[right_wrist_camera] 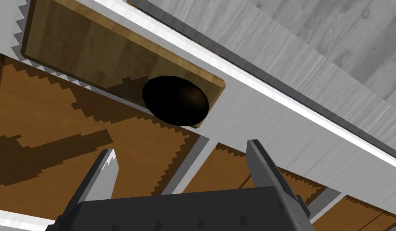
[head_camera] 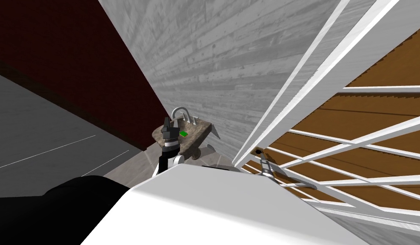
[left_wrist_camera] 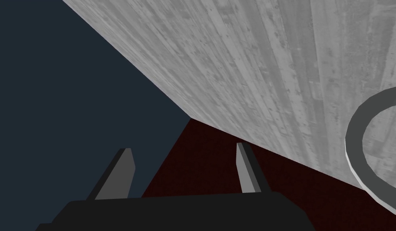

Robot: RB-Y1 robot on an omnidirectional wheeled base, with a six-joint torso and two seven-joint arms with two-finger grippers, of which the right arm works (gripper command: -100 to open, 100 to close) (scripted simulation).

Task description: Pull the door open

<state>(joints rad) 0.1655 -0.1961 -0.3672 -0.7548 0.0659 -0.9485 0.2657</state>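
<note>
Right gripper (right_wrist_camera: 181,148) is held with jaws apart and empty, the black knob (right_wrist_camera: 175,100) of the door (right_wrist_camera: 52,120) at its twelve o'clock, untouched. Left gripper (left_wrist_camera: 184,147) is likewise noted with jaws apart, empty.

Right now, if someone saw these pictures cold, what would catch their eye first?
The brown door with white bars fills the robot's right side, and its black round knob on a wooden plate sits just ahead of the open right claw. On the robot's left, the left claw, also open, hangs by a small stone-look basin with a curved tap, against the grey plank wall.
</note>
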